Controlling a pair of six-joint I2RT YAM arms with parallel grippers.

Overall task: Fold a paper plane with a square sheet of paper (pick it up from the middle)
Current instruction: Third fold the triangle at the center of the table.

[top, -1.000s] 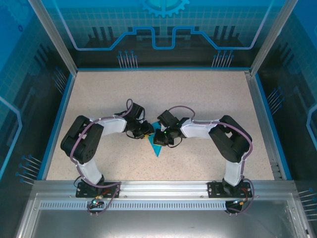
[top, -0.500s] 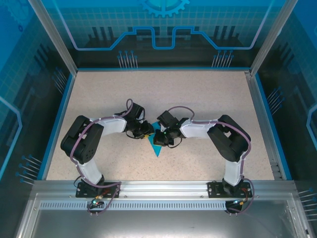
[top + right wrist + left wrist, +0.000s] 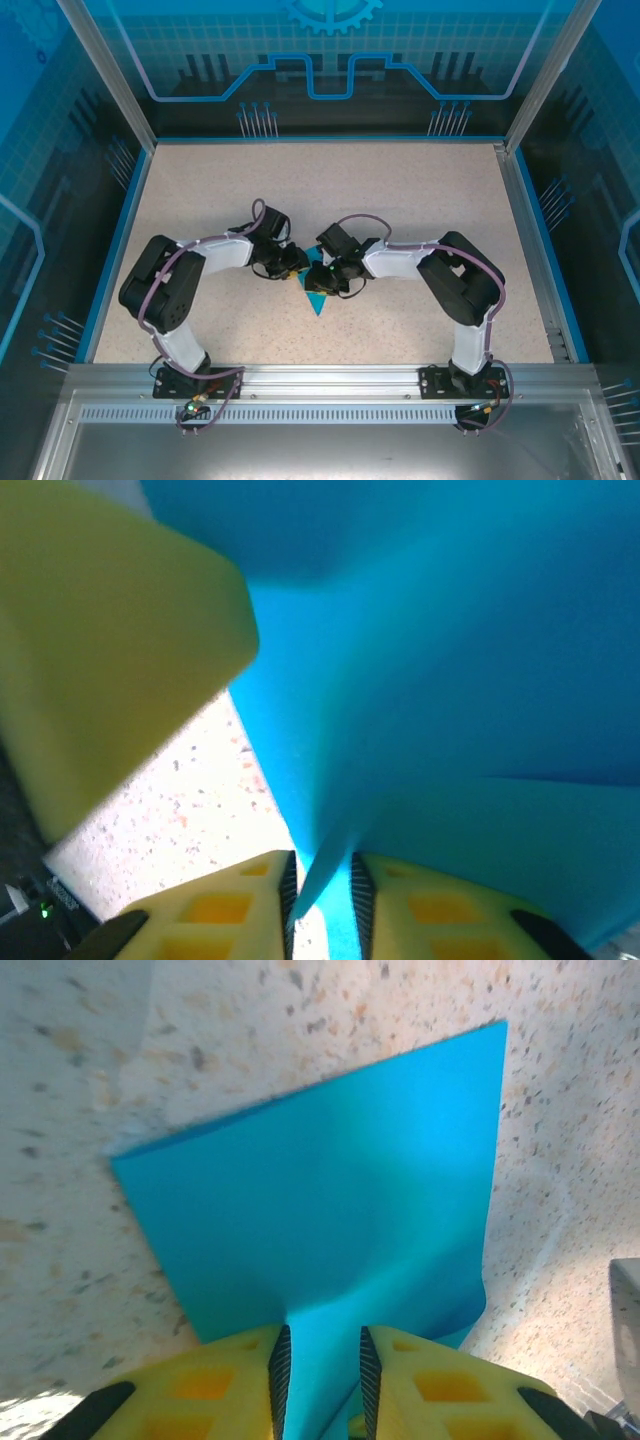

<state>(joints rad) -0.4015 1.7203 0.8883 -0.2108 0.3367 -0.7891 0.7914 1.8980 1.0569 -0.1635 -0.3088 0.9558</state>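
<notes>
The paper plane [image 3: 318, 298], where is it lying?
On the speckled table [image 3: 400, 200], a little toward the near edge, between the two arms. Its pointed tip aims near.
And the left gripper [image 3: 320, 1345]?
Its yellow jaws are partly open over the teal paper, with a thin fold running up between them.
The right gripper [image 3: 322, 875]?
Much the same: its jaws are partly open around a raised crease of the plane, from the right side. Both grippers meet over its far, wider end.

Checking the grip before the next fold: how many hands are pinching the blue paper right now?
0. The left hand is partly open at the paper from its left side, and the right hand is partly open at it from its right, both at mid-table.
</notes>
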